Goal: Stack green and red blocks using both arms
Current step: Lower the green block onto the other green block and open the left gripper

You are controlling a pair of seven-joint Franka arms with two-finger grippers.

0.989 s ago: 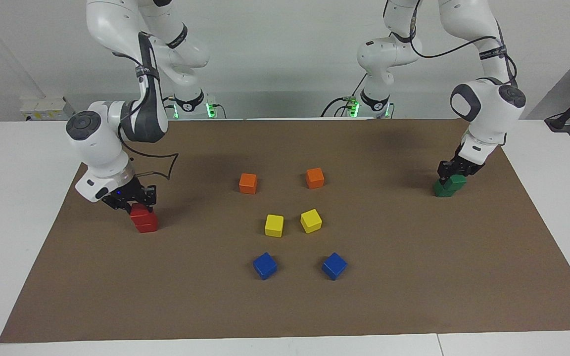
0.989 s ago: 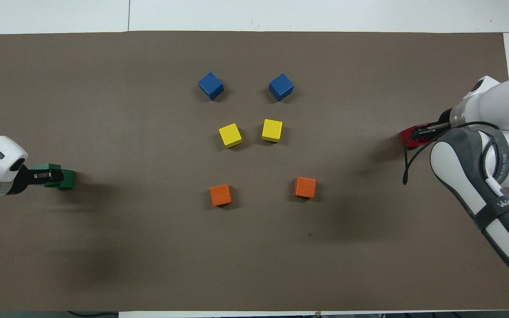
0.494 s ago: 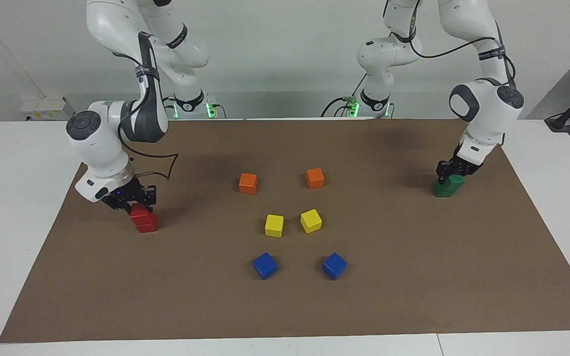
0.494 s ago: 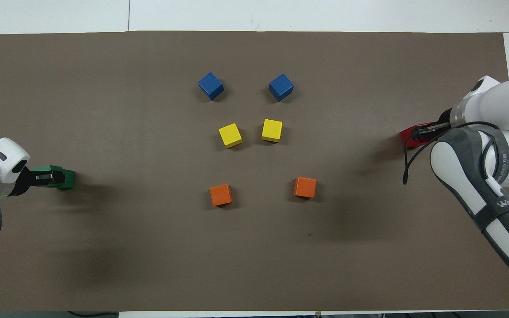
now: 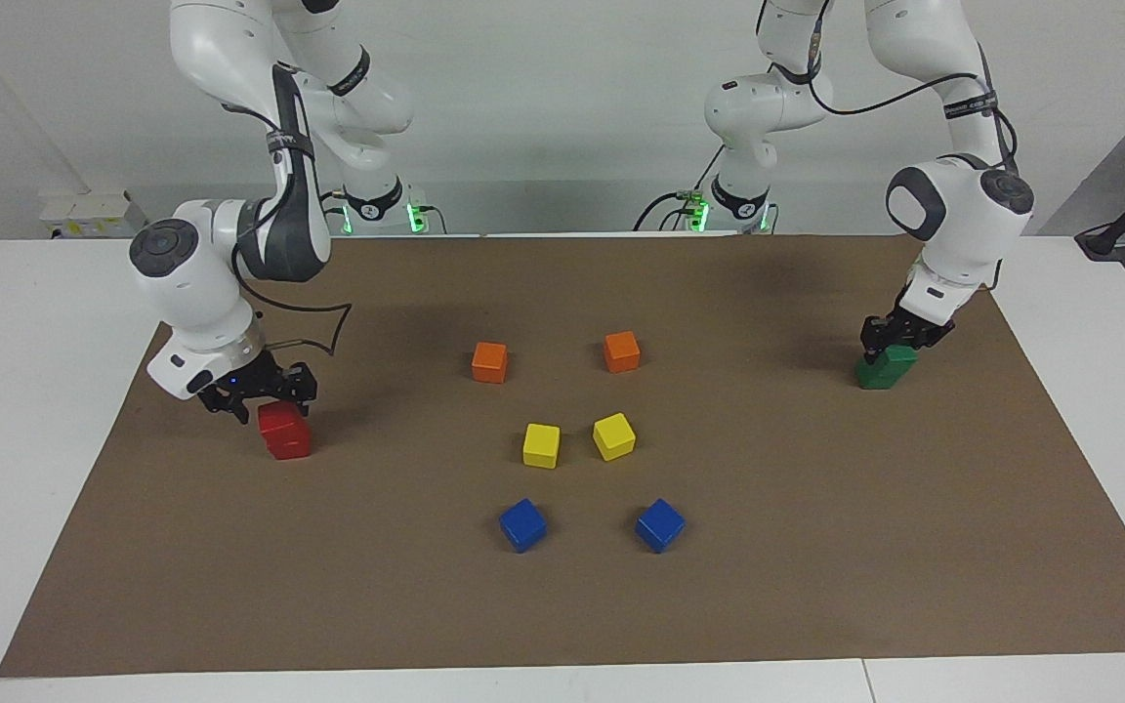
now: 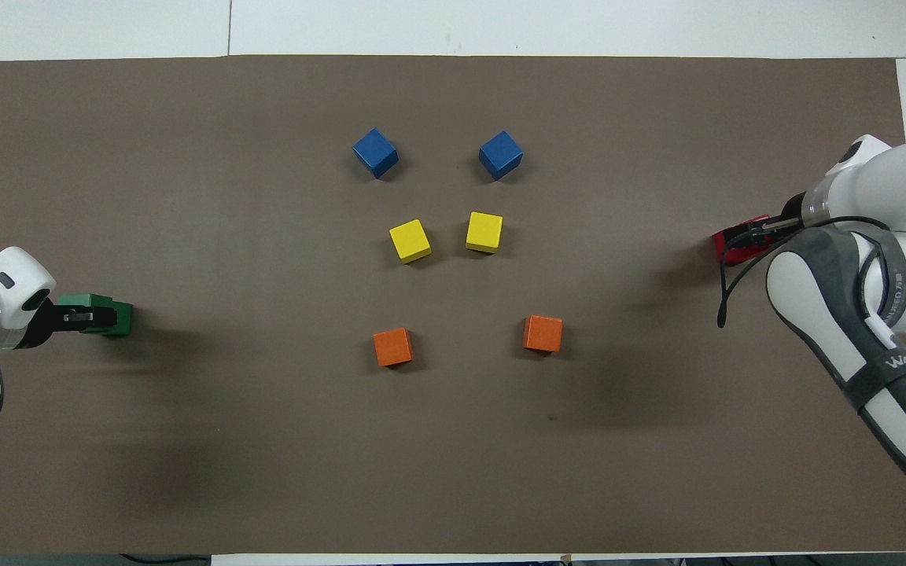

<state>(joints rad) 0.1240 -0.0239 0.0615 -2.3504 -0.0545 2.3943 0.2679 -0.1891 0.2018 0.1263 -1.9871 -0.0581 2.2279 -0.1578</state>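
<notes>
At the right arm's end of the tabletop (image 5: 562, 605), midway along that short edge, the two red blocks (image 5: 284, 432) are sitting stacked, one on the other. The right end effector (image 5: 265, 392) is hovering just above the upper block with its fingers spread apart and gripping nothing. At the left arm's end, slightly closer to the robots' long edge, the two green blocks (image 5: 885, 368) are likewise resting one on the other, the top one turned askew. The left end effector (image 5: 895, 337) is standing at the upper green block; I cannot tell how far its fingers are parted or whether they are gripping. Orange blocks (image 5: 489, 361), yellow blocks (image 5: 541, 444) and blue blocks (image 5: 522, 524) are lying in pairs mid-tabletop.
</notes>
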